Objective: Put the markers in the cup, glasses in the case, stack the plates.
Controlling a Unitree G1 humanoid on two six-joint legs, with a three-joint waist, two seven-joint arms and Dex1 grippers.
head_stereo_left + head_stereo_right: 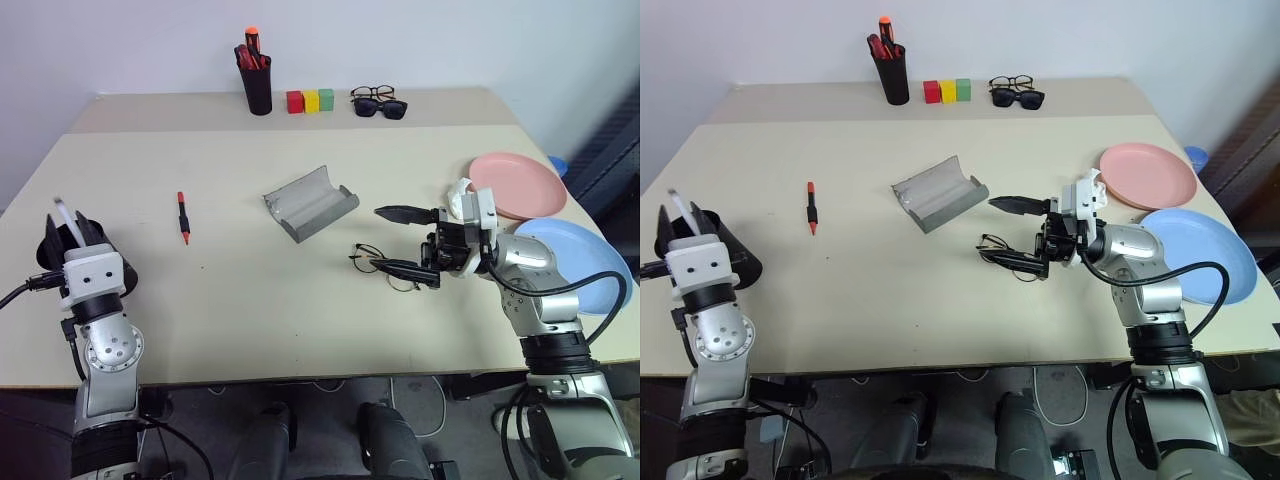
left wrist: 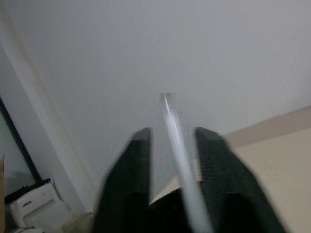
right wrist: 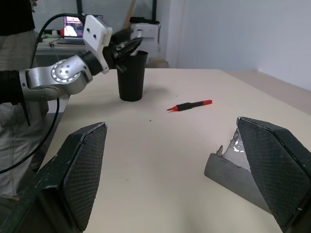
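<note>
left pincer (image 1: 72, 225): over black cup (image 3: 131, 76) at near left, fingers parted beside white marker (image 1: 64, 213) | right pincer (image 1: 398, 240): wide apart, empty, over wire-rimmed glasses (image 1: 380, 264) | red marker (image 1: 183, 216): left of open grey case (image 1: 310, 203) | plates (image 1: 515, 184): far right

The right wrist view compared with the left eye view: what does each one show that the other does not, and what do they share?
The right wrist view alone shows a lit screen on a desk behind the left arm, and a person's trouser leg.

The left eye view alone shows the glasses under the right gripper, the pink plate, the blue plate and the coloured blocks.

Both show the red marker, the open grey case, the black cup and the left gripper at its rim.
</note>
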